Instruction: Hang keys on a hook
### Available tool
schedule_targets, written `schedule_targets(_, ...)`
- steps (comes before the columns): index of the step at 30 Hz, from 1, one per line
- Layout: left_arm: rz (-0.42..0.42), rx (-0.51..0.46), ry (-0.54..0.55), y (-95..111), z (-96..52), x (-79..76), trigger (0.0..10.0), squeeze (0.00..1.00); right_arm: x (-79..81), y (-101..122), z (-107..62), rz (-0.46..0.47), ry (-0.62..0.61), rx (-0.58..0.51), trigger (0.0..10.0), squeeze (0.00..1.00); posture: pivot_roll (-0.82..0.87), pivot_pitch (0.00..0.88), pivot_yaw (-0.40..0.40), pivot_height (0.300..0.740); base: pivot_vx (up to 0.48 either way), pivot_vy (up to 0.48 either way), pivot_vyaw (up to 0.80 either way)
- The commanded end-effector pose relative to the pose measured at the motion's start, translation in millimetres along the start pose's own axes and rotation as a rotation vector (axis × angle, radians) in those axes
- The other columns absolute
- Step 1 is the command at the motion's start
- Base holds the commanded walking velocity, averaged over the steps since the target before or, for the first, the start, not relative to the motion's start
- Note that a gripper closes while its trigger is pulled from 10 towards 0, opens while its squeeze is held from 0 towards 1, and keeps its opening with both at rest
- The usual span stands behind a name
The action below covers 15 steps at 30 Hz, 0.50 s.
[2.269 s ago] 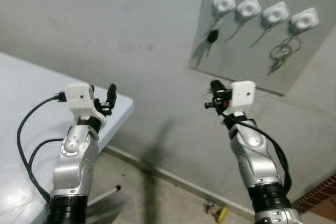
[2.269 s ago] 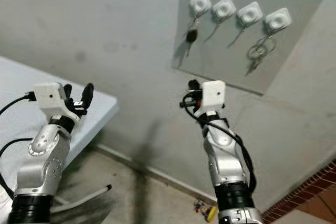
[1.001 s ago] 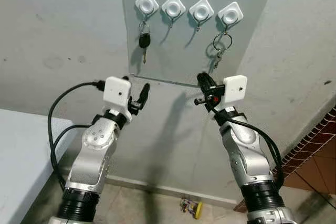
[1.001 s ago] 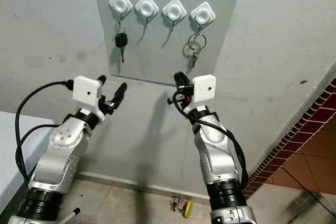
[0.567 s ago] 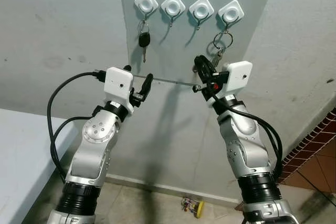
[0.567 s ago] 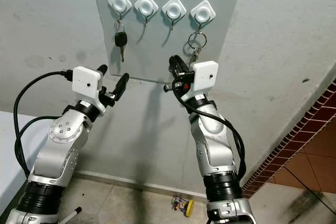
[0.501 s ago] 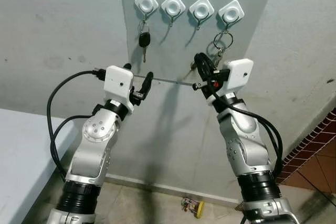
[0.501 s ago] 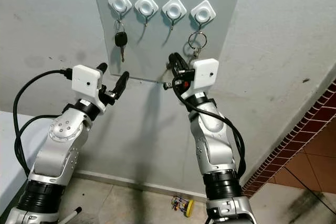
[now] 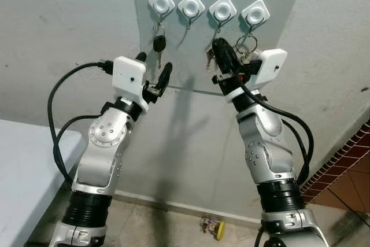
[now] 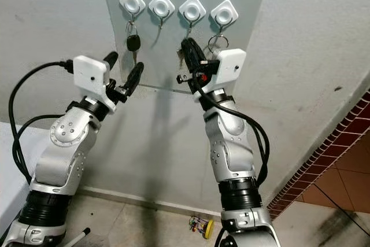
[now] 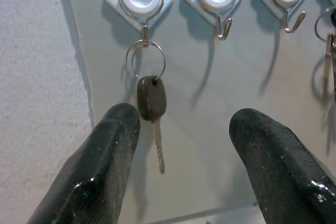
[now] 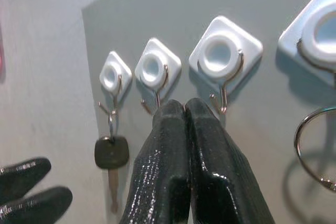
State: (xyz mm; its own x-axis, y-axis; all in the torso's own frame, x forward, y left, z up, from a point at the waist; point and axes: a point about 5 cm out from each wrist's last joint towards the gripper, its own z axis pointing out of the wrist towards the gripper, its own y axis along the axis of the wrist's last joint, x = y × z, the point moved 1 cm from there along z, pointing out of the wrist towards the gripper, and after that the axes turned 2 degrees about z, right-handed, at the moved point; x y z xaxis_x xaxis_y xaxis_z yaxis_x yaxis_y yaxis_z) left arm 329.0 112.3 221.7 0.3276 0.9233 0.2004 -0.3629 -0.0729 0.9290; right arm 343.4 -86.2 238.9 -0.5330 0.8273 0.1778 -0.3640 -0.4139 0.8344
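Hooks (image 9: 207,8) four in a row (two bare), left fingers (image 11: 108,156) apart, right fingers (image 12: 168,156) pressed together.

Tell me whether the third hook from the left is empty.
Empty: the third hook is bare in the right wrist view, with the shut right pincer just beneath it.

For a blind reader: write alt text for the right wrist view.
The right gripper, fingers shut, points at a grey board just below a row of white hooks. A black key hangs from the farthest hook; a key ring hangs from the nearest.
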Motion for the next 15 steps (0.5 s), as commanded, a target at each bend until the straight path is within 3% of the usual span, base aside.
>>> schedule_targets(1, -0.001, -0.018, -0.032, 6.3, 1.9, -4.2, 10.0, 0.00, 2.1, 7.7, 3.1, 0.000, 0.025, -0.027, 10.0, 0.00, -0.08, 0.000, -0.032, 0.724, 0.000, 0.000, 0.00)
schedule_targets(15, -0.013, -0.039, -0.049, 15.4, 2.5, -7.0, 10.0, 0.00, -1.8, 15.9, 7.6, 0.089, 0.004, -0.070, 10.0, 0.00, -0.08, 0.000, -0.029, 0.724, 0.000, 0.000, 0.00)
